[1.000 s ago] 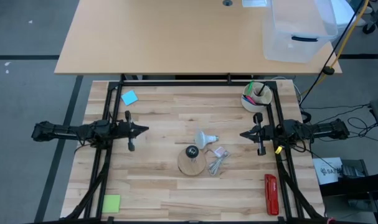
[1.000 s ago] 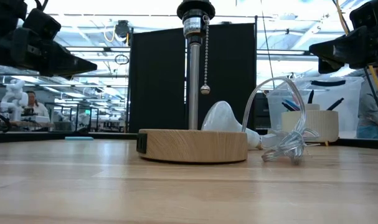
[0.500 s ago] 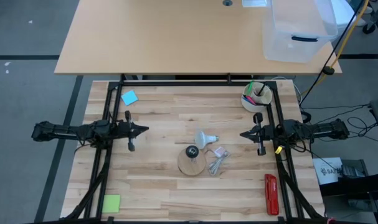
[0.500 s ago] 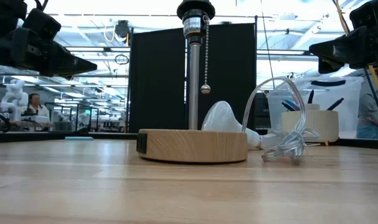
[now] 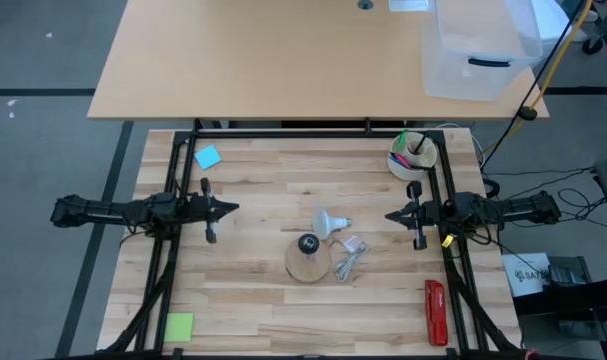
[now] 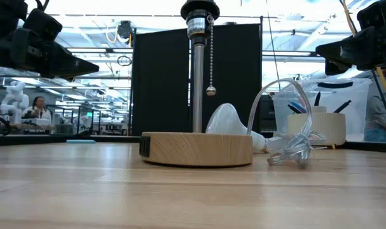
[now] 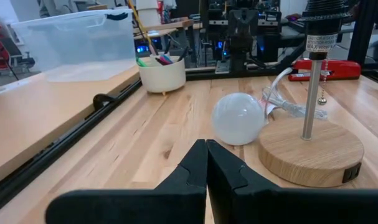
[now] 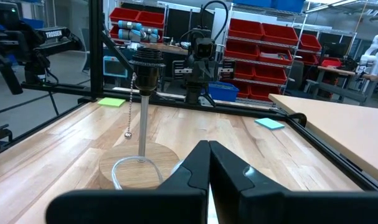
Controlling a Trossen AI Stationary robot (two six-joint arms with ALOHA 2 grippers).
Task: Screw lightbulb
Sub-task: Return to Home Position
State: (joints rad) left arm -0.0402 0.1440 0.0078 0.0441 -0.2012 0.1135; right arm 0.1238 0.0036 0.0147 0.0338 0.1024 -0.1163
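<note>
Lightbulb (image 5: pixel 328 224) lies on its side on the wooden table (image 5: pixel 253 300), out of the socket, just beside the lamp's round wooden base (image 5: pixel 308 262) on the side facing the white pen cup (image 5: pixel 411 155). Its globe is nearer the base and its screw end points away toward the right arm; whether globe and base touch cannot be judged. In the low view the globe (image 6: pixel 227 121) shows behind the base rim (image 6: pixel 198 148), beside the metal post with its black socket (image 6: pixel 200 16) and hanging pull chain (image 6: pixel 210 57). A coiled clear cord (image 5: pixel 350 262) lies against the base on the right-arm side. Left gripper (image 5: pixel 228 208) hangs above the table, well apart from the base on the left-arm side, fingers pressed together with nothing between them (image 7: pixel 206 144). Right gripper (image 5: pixel 391 215) hangs well apart from the base on the opposite side, fingers likewise together and holding nothing (image 8: pixel 208 145). Red stapler (image 5: pixel 435 312) sits beyond the cord from the base, near the table's front right corner. Blue sticky note (image 5: pixel 208 157) and green sticky note (image 5: pixel 179 326) lie far from the base, at the left-arm side's two corners
</note>
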